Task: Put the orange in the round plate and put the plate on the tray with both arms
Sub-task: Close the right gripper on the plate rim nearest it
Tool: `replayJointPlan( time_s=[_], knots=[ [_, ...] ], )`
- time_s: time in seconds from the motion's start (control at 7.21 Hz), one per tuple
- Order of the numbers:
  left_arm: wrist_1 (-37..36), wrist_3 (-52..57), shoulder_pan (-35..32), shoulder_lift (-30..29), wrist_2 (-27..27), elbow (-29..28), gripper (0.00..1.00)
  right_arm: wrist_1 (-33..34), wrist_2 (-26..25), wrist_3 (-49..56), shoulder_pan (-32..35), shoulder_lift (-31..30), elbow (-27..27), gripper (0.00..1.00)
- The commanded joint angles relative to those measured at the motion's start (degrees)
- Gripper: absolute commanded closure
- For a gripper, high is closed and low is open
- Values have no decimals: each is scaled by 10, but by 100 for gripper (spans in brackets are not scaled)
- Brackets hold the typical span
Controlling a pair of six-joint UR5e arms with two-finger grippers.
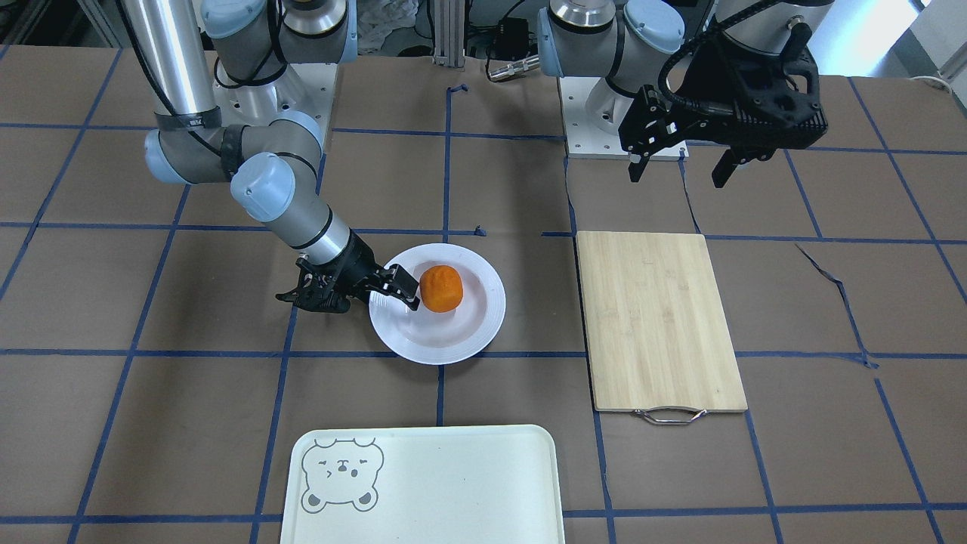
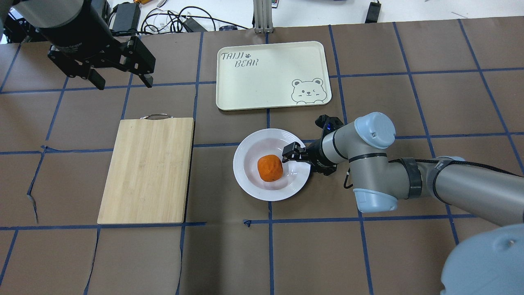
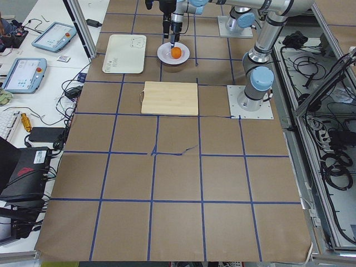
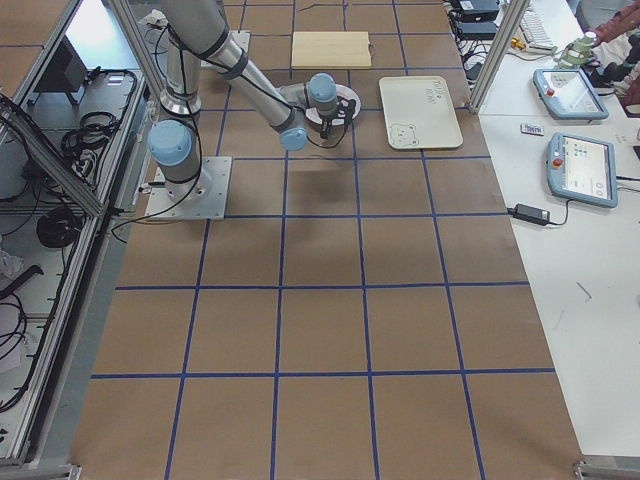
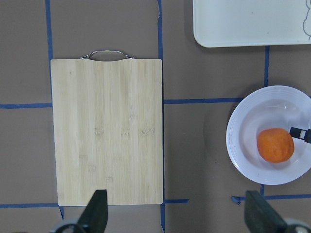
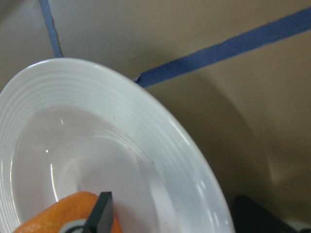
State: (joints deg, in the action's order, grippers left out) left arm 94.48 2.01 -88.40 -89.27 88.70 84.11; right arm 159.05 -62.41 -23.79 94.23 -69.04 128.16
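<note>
The orange point(image 1: 440, 288) lies in the sunken centre of the round white plate point(image 1: 468, 332), mid-table. My right gripper point(image 1: 404, 291) reaches in low from the plate's side and is open. In the right wrist view one finger point(image 6: 102, 208) hangs over the dish beside the orange point(image 6: 68, 213), the other sits outside the rim, and the plate point(image 6: 97, 121) runs between them. The left gripper point(image 1: 678, 177) hovers high and open, well away from the plate, past the far end of the cutting board. The cream tray point(image 1: 453, 483) with its bear face lies bare, a short gap from the plate.
A bamboo cutting board point(image 1: 657, 317) with a metal handle lies beside the plate, on my left arm's side. Brown paper with blue tape lines covers the table. Cables lie past the table edge behind the tray point(image 2: 262, 82).
</note>
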Motion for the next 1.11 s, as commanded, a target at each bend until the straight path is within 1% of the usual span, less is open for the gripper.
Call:
replayJointPlan(
  time_s=[0.0,0.14,0.42,0.69,0.97],
  knots=[
    [0,0,1,1,0,1,0,-1,-7,7,8,1,2,42],
    [0,0,1,1,0,0,0,-1,-7,9,11,0,2,65],
    [1,0,2,1,0,0,0,-1,-8,11,18,0,2,89],
    [0,0,2,1,0,0,0,-26,-9,10,18,-8,-3,100],
    [1,-1,2,1,0,1,0,-29,-3,3,11,-14,-29,100]
  ],
)
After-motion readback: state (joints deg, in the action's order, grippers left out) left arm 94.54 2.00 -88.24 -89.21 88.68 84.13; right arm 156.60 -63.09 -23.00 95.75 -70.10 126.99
